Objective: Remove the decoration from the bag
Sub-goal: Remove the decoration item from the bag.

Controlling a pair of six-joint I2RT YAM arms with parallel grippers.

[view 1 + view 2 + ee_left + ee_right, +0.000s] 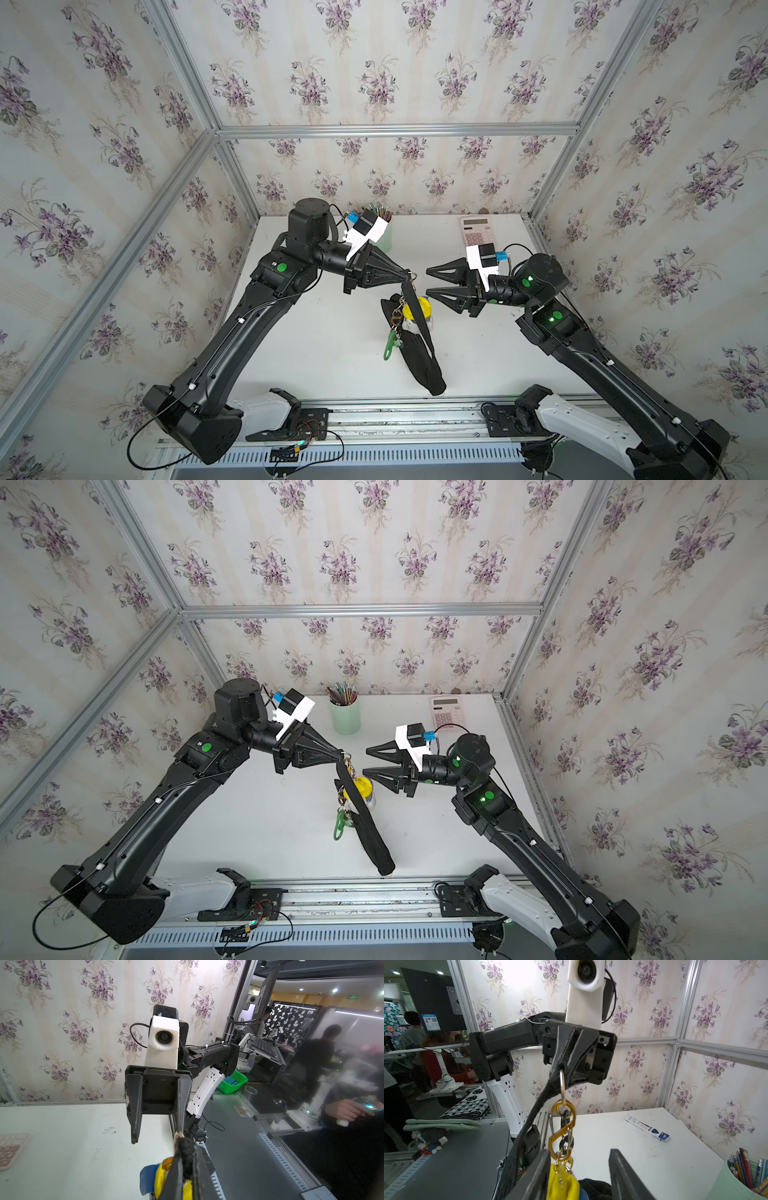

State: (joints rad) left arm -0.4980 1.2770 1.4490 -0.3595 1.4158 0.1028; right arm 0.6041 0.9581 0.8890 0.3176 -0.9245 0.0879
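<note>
right wrist view: right claw [579,1151] jaws apart, empty; gold-orange clasp [562,1126] just ahead.
left claw [409,274]: clamped on strap [415,305] at its ring [562,1082].
decoration [390,343]: dangles from ring beside bag [424,365], which hangs to desk [311,340].
doing it well: pinch clasp only, clear of yellow plush [562,1186]; strap taut.

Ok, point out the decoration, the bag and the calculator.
decoration [390,337]: in a top view, on its green cord loop.
bag [417,363]: in a top view, on the black fabric body.
calculator [447,717]: in a top view, on its keypad.
</note>
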